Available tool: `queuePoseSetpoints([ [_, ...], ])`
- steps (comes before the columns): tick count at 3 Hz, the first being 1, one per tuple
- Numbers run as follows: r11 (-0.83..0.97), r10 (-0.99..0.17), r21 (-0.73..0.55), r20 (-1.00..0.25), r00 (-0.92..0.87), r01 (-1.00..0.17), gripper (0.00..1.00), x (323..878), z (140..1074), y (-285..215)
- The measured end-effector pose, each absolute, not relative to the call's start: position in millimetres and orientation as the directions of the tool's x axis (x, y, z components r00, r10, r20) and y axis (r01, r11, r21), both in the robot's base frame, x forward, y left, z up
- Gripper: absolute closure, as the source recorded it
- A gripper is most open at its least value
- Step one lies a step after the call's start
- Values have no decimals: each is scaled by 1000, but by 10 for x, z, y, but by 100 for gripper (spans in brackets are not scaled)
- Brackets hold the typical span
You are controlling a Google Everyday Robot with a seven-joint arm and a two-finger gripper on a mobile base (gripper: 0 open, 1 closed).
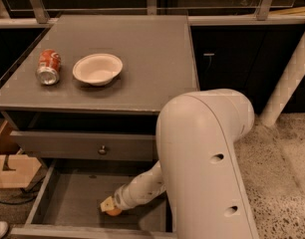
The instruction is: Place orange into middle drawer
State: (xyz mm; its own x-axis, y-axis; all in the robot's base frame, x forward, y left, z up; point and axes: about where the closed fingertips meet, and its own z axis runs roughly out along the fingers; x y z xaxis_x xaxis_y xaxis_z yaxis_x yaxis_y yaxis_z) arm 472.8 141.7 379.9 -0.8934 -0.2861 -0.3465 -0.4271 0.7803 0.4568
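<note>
The middle drawer [68, 195] stands pulled out at the bottom of the view, wide and shallow with a flat grey floor. My gripper [110, 207] reaches down into it from the right, low over the floor near the drawer's front. The orange [114, 212] shows as a small orange patch just under the gripper's tip, at the drawer floor. Most of the orange is hidden by the gripper. My white arm [202, 158] fills the lower right of the view.
A closed grey drawer with a round metal knob [102, 150] sits above the open one. On the cabinet top [152, 59] lie a red soda can [48, 66] on its side and a white bowl [97, 68]. A cardboard box [10, 168] stands at the left.
</note>
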Motion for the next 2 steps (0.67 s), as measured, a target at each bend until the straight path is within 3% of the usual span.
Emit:
queuePoseSetpoints([
  [2,780,-286,457,-346,-893,-427,15,4728,3799,1417],
])
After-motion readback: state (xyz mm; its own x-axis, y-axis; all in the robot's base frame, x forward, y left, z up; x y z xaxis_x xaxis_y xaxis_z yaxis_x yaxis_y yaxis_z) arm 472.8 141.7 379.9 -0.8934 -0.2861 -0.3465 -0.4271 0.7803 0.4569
